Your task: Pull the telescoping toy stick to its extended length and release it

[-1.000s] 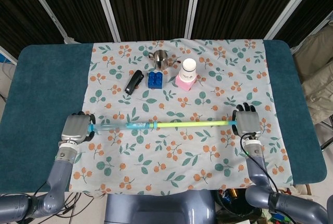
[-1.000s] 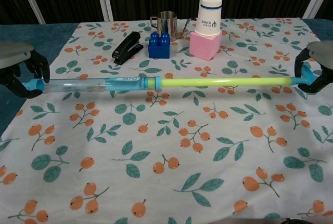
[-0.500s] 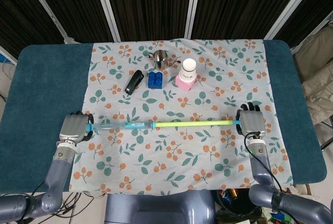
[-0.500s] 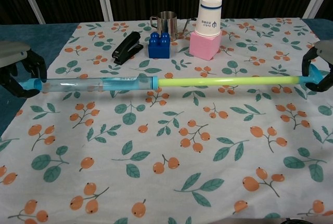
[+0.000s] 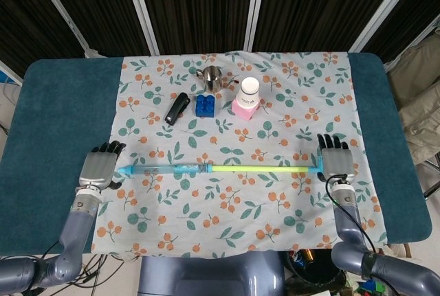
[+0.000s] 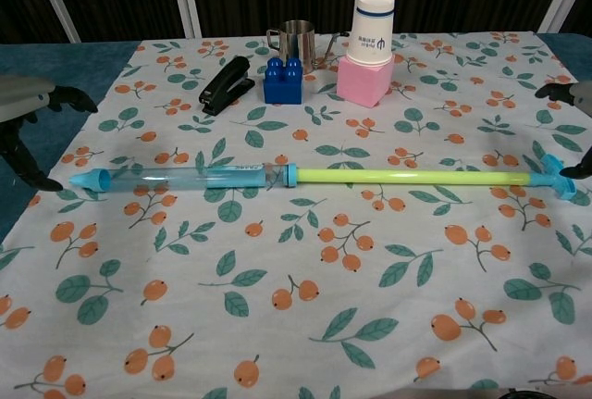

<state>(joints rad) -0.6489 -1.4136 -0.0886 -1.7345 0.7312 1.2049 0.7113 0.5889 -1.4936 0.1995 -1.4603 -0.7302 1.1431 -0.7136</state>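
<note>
The telescoping toy stick (image 5: 220, 169) (image 6: 305, 177) lies flat on the floral cloth, drawn out long: a clear blue tube on the left, a yellow-green rod on the right, blue caps at both ends. My left hand (image 5: 100, 169) (image 6: 28, 121) sits just off the stick's left tip with its fingers spread, holding nothing. At the right cap, my right hand (image 5: 335, 162) (image 6: 572, 130) is also spread apart and empty, its fingers close to the cap.
Behind the stick stand a black stapler (image 5: 177, 108), a blue toy brick (image 5: 204, 105), a metal cup (image 5: 210, 76) and a paper cup on a pink block (image 5: 247, 98). Teal table (image 5: 62, 117) shows either side of the cloth.
Both hands have let go of the stick's ends and spread their fingers. The stick has dropped onto the cloth and lies slightly nearer the front edge.
</note>
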